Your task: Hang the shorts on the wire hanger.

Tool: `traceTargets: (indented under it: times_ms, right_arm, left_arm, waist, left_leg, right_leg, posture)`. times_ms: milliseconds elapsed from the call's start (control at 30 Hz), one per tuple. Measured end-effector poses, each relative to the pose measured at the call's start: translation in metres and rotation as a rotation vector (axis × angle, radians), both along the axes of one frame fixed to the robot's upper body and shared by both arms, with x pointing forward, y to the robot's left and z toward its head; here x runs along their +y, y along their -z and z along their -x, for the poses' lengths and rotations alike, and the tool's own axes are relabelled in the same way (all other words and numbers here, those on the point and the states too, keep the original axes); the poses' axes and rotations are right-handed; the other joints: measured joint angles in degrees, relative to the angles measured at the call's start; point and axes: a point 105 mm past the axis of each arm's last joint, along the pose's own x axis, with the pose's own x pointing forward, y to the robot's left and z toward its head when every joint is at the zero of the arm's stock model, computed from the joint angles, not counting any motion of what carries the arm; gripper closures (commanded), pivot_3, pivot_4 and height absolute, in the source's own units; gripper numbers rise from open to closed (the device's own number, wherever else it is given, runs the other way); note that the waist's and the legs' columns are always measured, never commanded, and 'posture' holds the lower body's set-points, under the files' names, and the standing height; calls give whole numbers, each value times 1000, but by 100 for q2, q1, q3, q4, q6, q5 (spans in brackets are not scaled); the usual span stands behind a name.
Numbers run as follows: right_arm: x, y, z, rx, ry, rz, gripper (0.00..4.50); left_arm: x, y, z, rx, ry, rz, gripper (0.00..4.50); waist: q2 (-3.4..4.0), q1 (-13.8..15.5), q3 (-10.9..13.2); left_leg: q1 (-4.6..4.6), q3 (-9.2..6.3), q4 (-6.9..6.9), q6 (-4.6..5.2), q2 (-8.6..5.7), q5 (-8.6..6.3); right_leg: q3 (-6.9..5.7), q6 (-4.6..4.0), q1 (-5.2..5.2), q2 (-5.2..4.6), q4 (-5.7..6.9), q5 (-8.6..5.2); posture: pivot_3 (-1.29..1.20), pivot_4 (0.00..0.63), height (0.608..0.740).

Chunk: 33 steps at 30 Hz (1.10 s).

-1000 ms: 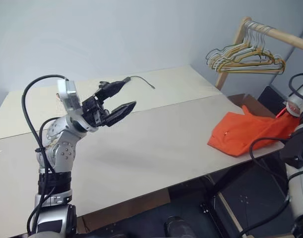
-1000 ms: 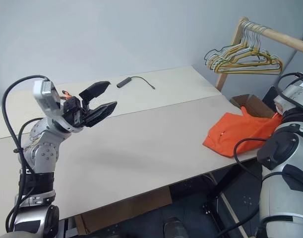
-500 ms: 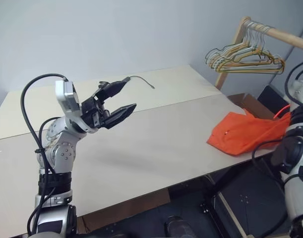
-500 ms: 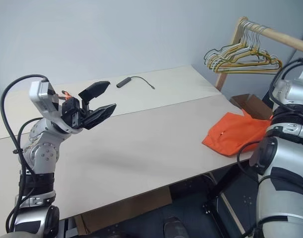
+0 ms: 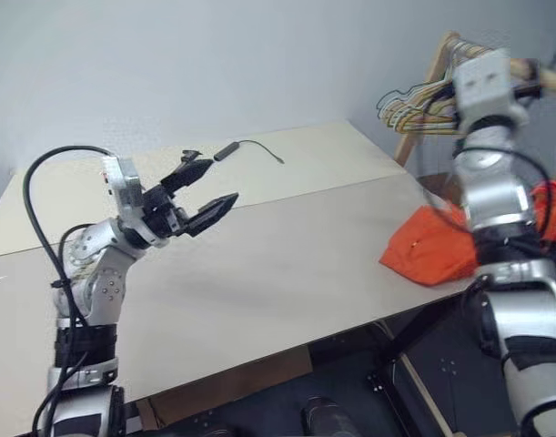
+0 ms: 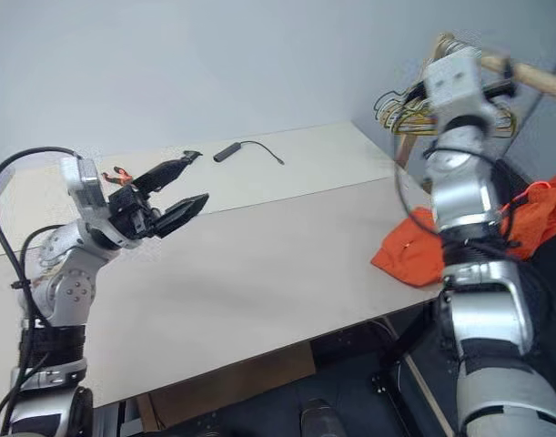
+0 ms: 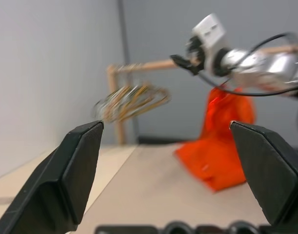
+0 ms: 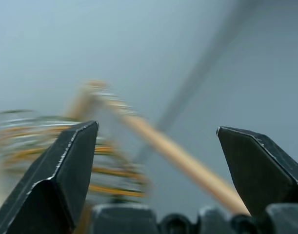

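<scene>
**Orange shorts at the desk's right edge, both jaws open and empty**

The shorts (image 5: 429, 251) were bright orange, thin and crumpled, lying in a loose heap on the right-hand edge of the pale desk (image 5: 259, 264). Part of the fabric rested on the desk top and the rest spilled off the edge toward my right, where more orange showed beyond my right forearm. From my left wrist camera the cloth looked partly draped upward, rising from the desk in a tall fold. The heap's long axis ran roughly across the desk edge, from the desk surface out to the right; I could not make out the waistband or which way it faced.

My left gripper (image 5: 203, 193) hung above the left half of the desk, its jaws spread wide with nothing between them, pointing toward the far right. My right gripper (image 7: 188, 62) was raised high beside a wooden rail (image 5: 550, 77) at the far right, its jaws wide apart and empty, aimed at the rail and a cluster of pale yellow, green and silver hangers (image 5: 414, 109) hanging from it.

A small dark device with a thin cable (image 5: 250, 147) lay on the far part of the desk, well apart from the shorts.
</scene>
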Motion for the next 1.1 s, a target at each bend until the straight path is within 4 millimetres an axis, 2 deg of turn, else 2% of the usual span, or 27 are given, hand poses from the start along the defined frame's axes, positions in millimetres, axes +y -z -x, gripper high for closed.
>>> traceTargets:
  times_ms: [100, 200, 267, 333, 467, 633, 833, 1100]
  right_arm:
    - [35, 37, 3, 172, -229, 16, 35]
    - [64, 62, 17, 298, -421, 78, 35]
    - [75, 77, 27, 367, -507, 106, 35]
    - [85, 100, 41, 472, -598, 151, 35]
    - [104, 138, 74, 671, -785, 167, 35]
    - [111, 148, 96, 763, -880, 209, 35]
    - [111, 158, 96, 800, -866, 261, 35]
    - [111, 163, 92, 797, -845, 291, 35]
  left_arm:
    - [17, 18, 7, 64, -72, -58, 0]
    - [32, 37, 20, 131, -140, -108, 0]
    - [36, 45, 29, 161, -161, -121, 0]
    - [39, 53, 38, 188, -186, -133, 0]
    - [43, 59, 49, 209, -237, -141, 0]
    - [42, 72, 64, 257, -273, -156, 0]
    - [39, 86, 66, 287, -297, -227, 0]
    - [38, 88, 66, 290, -297, -241, 0]
  waist:
    - [0, 108, 1]
    - [-4, 277, 1]
    - [-12, 428, 2]
    - [-16, 596, 2]
    - [-20, 917, 3]
    - [-31, 1122, 0]
    - [-52, 1285, -3]
    - [-55, 1383, -3]
  left_leg:
    - [-6, -2, -1, 0, 7, 0]
    - [-7, 0, -1, 3, 9, -3]
    - [-6, -1, 0, 3, 11, -3]
    - [-3, 1, 0, 3, 10, -3]
    - [-1, 1, 2, 3, 4, -3]
    - [1, 3, 2, 2, 2, -3]
    - [3, 15, 2, -1, 3, -1]
    - [-1, 29, 2, -1, 3, -1]
  right_leg:
    - [-6, 0, -6, -5, -2, 0]
    - [-11, 0, -6, -8, -3, 0]
    - [-15, 0, -5, -9, -4, 0]
    - [-17, -1, -4, -10, -2, 0]
    - [-26, -8, -3, -7, 0, 2]
    - [-29, -15, -4, -5, 1, 0]
    - [-35, -26, -4, 0, 2, -1]
    - [-36, -27, -7, 0, -1, -1]
  posture:
    - [11, 0, 740]
    - [65, 0, 740]
    - [86, 0, 740]
    - [97, 0, 740]
    - [132, 0, 740]
    - [163, 0, 740]
    - [177, 0, 740]
    - [182, 0, 740]
